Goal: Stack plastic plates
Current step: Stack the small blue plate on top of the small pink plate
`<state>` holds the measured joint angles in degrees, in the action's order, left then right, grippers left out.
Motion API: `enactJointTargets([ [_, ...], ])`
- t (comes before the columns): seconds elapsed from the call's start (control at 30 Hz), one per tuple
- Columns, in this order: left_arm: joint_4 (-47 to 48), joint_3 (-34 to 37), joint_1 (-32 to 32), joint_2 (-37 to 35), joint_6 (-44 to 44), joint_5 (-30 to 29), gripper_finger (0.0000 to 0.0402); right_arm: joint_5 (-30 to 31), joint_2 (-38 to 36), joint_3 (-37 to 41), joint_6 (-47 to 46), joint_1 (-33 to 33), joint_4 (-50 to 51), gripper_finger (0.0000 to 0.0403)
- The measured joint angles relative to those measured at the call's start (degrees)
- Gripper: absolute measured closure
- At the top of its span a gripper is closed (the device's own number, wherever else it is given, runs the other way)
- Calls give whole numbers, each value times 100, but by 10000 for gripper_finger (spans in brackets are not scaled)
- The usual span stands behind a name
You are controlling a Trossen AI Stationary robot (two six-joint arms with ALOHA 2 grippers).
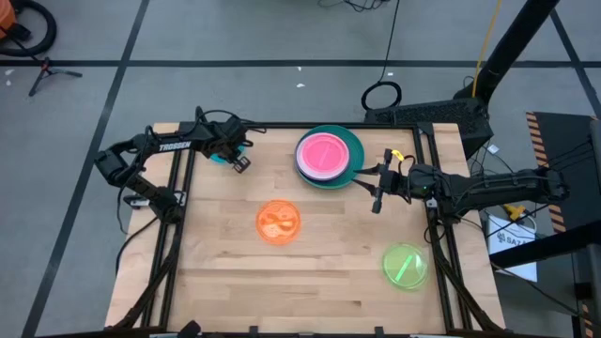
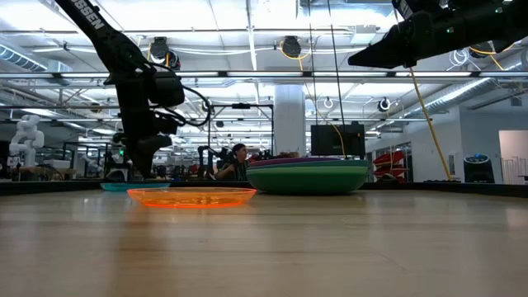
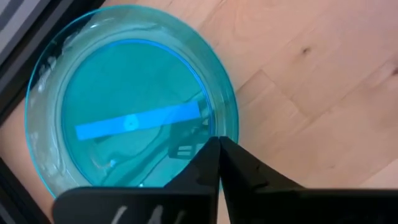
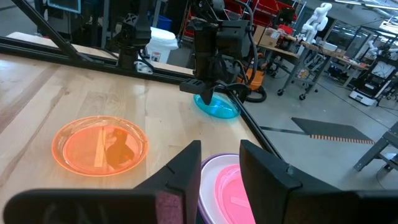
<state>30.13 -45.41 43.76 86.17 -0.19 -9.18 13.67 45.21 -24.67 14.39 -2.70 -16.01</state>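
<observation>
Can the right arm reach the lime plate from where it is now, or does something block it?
Probably yes. The right gripper hangs open beside the plate stack, and the lime plate lies alone on bare table on that arm's side, with nothing between them.

The premises are a robotics laboratory or open industrial workshop. A wooden bench [image 1: 319, 272] framed in dark metal rails stands on a grey concrete floor [image 1: 235, 38] marked with dark lines. Cables [image 1: 385, 89] run across that floor. The low view shows a high ceiling with exposed pipes, ducts and strip lights [image 2: 272, 16], a white column [image 2: 290, 115] and a dark monitor [image 2: 337, 139]. A seated person [image 2: 235, 161] works at a far station. White robot arms [image 4: 314, 18] stand among workbenches and red storage bins [image 4: 264, 9] (seen from the right wrist view).
</observation>
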Motion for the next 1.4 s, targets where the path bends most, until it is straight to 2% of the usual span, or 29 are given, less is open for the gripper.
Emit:
enactJointTargets([
  [0.4, -1, -4, 10, 92, -74, 18, 294, 2, 0, -2, -4, 0, 0, 300],
  [0.7, -187, -13, 7, 630, -146, 19, 281, 2, 0, -2, -4, 0, 3, 300],
  [1.0, -259, -22, -12, 708, -33, -12, 285, 13, 2, -2, -5, -73, 7, 300],
  [1.4, -306, -13, -148, 698, -33, -139, 387, 7, 2, -2, -37, -136, 87, 300],
])
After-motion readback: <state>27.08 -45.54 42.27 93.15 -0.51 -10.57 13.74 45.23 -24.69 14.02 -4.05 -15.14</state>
